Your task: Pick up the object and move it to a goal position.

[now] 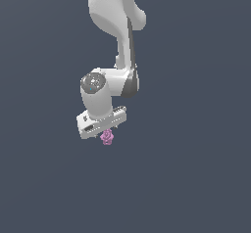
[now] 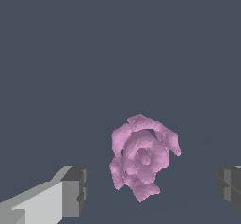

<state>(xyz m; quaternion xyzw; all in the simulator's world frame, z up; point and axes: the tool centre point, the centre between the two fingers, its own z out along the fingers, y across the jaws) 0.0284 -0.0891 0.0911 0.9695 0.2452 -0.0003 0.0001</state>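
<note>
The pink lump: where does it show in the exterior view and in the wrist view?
Exterior view: the pink lump sits just under the white tool, near centre.
Wrist view: it fills the lower middle, between the two dark fingertips, touching neither.
Shared landmark: the tool.

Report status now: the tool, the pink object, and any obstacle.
Tool open, fingers apart, over the pink object. Object between the fingers, not gripped. No obstacle in view.
</note>
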